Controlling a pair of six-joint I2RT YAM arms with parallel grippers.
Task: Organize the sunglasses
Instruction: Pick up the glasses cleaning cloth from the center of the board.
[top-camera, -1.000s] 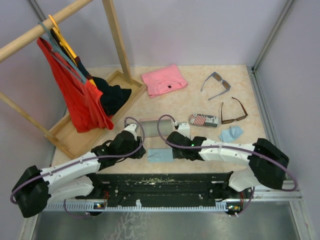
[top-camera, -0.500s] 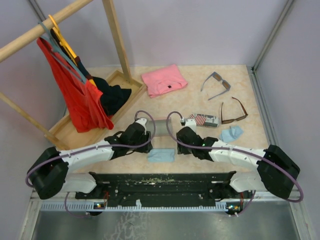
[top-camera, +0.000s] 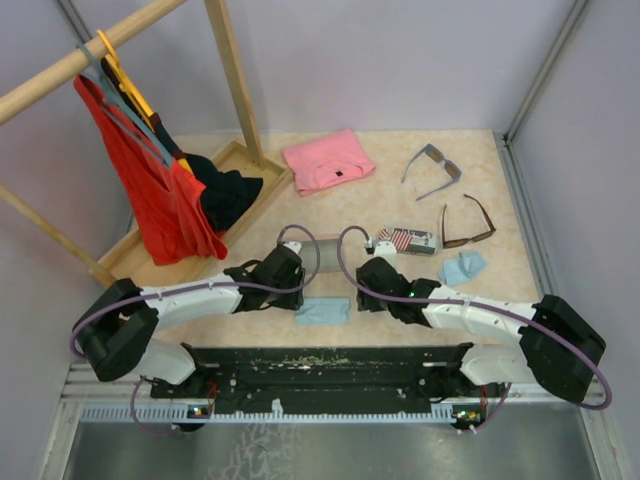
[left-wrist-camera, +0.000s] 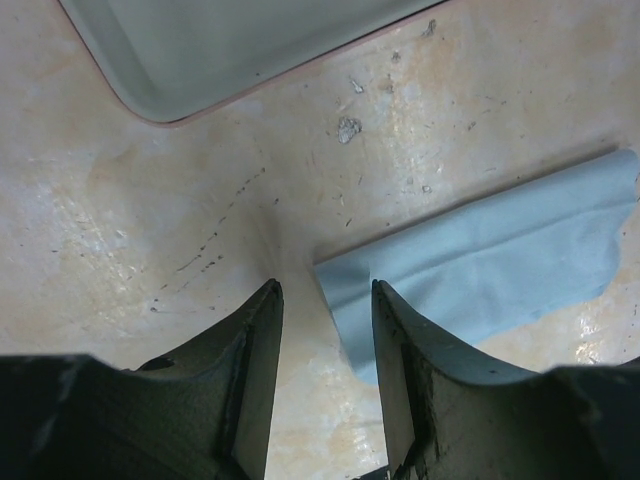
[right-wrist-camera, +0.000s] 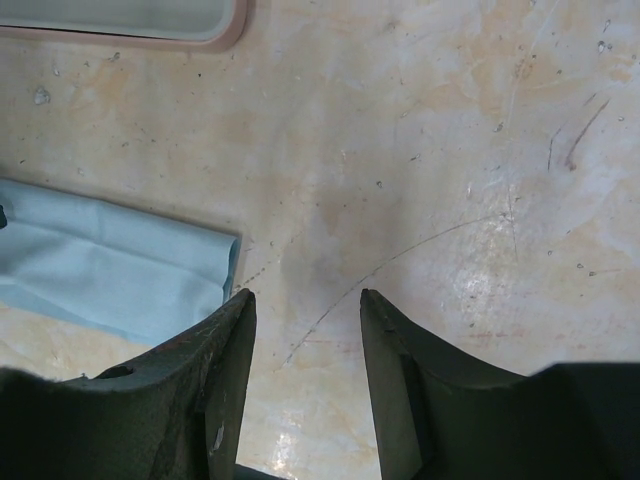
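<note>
The grey-blue sunglasses (top-camera: 432, 165) lie open at the far right of the table. The thin brown sunglasses (top-camera: 467, 222) lie just nearer, also on the right. My left gripper (top-camera: 293, 280) is open and empty, low over the table; in the left wrist view (left-wrist-camera: 325, 300) its jaws stand apart over bare table at a light blue cloth's (left-wrist-camera: 500, 250) corner. My right gripper (top-camera: 368, 282) is open and empty; in the right wrist view (right-wrist-camera: 305, 305) it points at bare table just right of that cloth (right-wrist-camera: 100, 270). Neither gripper is near the sunglasses.
An open pink-rimmed grey case (top-camera: 318, 246) lies between the grippers' far sides. A flag-patterned case (top-camera: 408, 239) and a second blue cloth (top-camera: 462, 267) lie right of it. A pink folded garment (top-camera: 328, 160), a wooden tray (top-camera: 150, 265) and a clothes rack stand at back left.
Both arms have moved only slightly over the table. The left gripper has moved right and the right gripper slightly forward, flanking the blue cloth near the grey case. Both stay open.
</note>
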